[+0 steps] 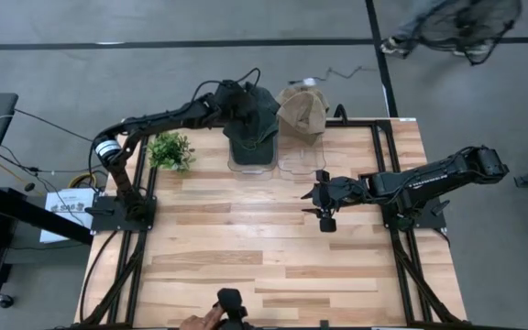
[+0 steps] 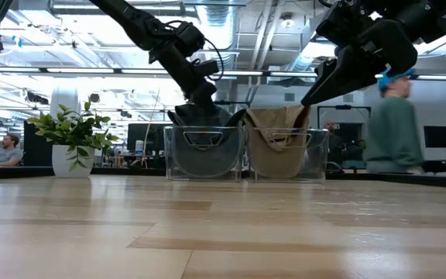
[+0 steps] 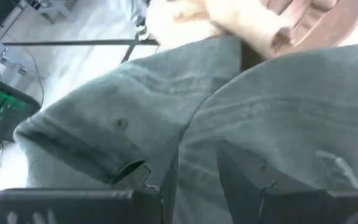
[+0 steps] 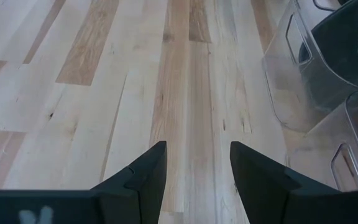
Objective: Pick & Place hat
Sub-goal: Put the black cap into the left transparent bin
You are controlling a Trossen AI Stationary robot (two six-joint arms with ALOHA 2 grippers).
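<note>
My left gripper (image 1: 248, 115) narrows its jaws on the grey hat (image 1: 253, 128) in the left clear bin (image 1: 251, 161), grip seemingly unsecured. My right gripper (image 1: 324, 203) hovers open, empty. Lifting and placing remain.

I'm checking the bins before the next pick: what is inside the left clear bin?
A dark grey hat fills the left clear bin, with the left gripper at its top. Anything beneath the hat is hidden.

You get bright, even light from ceiling lamps (image 2: 207, 35), soft shadows on the table (image 1: 273, 247), and a very blurry close-up of the gray hat (image 3: 241, 130).
</note>
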